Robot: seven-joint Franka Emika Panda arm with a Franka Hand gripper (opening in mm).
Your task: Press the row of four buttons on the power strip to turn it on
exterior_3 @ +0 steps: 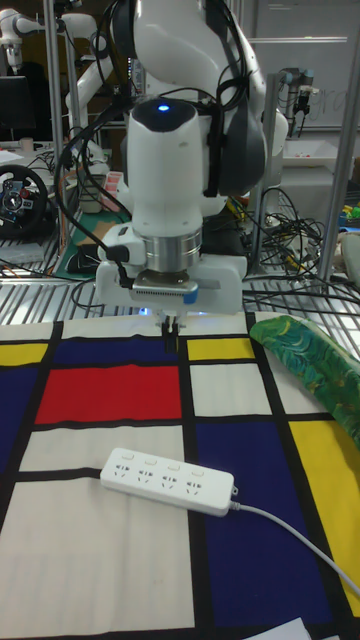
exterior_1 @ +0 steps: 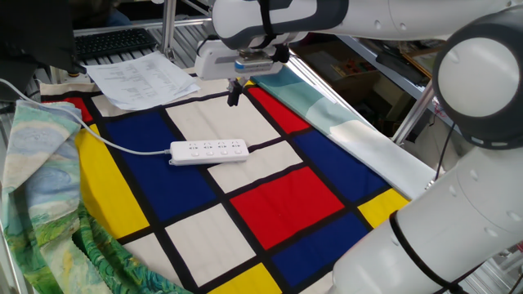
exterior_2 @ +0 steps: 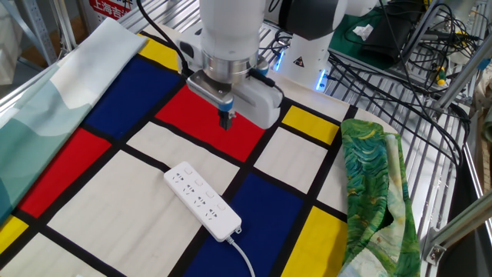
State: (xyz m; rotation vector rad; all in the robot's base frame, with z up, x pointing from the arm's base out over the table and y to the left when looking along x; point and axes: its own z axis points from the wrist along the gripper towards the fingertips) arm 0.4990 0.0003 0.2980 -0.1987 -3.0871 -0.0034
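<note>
The white power strip (exterior_2: 203,200) lies flat on the colour-block cloth, across a white panel and a black line; it also shows in the one fixed view (exterior_1: 208,151) and the tall view (exterior_3: 168,480). The four buttons (exterior_3: 160,464) sit in a row along its top face, small and white (exterior_1: 214,144). My gripper (exterior_2: 227,123) hangs above the red panel, behind the strip and apart from it, pointing straight down (exterior_3: 170,335) (exterior_1: 234,98). Its fingers are shut with nothing between them.
The strip's thin cord (exterior_2: 243,258) trails off one end (exterior_1: 122,147). A green patterned cloth (exterior_2: 377,185) lies bunched at the table's side. Paper sheets (exterior_1: 139,77) lie at a far corner. A pale teal cloth (exterior_2: 46,100) covers the opposite edge; wire shelving and cables surround the table.
</note>
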